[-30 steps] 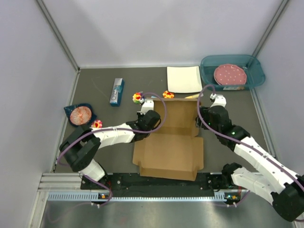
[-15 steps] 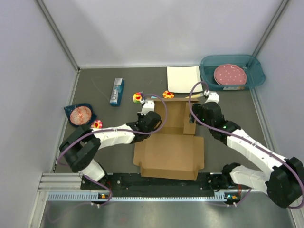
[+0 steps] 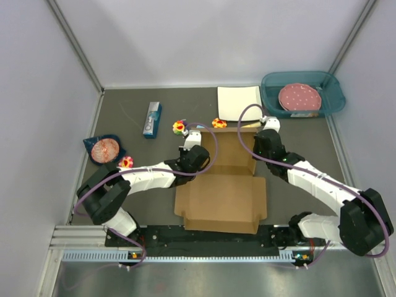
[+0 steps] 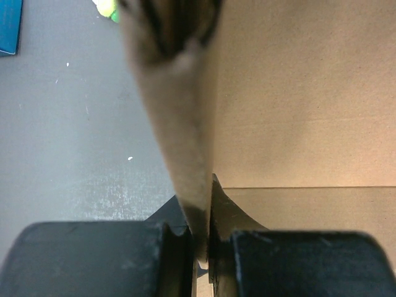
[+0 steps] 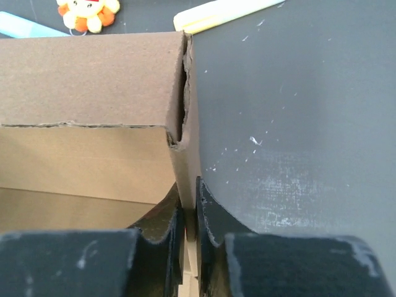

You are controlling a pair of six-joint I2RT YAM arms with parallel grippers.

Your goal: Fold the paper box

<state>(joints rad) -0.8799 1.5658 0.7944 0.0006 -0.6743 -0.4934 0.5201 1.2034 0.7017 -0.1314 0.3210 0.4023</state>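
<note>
The paper box (image 3: pixel 223 198), a brown corrugated sheet, lies in the middle of the table with its far half partly raised. My left gripper (image 3: pixel 200 150) is shut on the box's upright left wall, which runs up between its jaws (image 4: pixel 201 238) in the left wrist view. My right gripper (image 3: pixel 255 146) is shut on the box's right wall (image 5: pixel 185 154), pinching it just below a torn corner. In the right wrist view the box's back wall (image 5: pixel 86 74) stands to the left of that grip.
A white square plate (image 3: pixel 239 103) and a teal bin (image 3: pixel 302 93) holding a pink disc sit at the back right. A blue packet (image 3: pixel 152 119), two small flower toys (image 3: pixel 180 127) (image 3: pixel 218 123) and a dish (image 3: pixel 105 149) lie behind and to the left. A yellow stick (image 5: pixel 223 13) lies beyond the box.
My right gripper moved in to the box's right wall and shut on it. The left gripper kept its grip on the left wall and stayed put.
</note>
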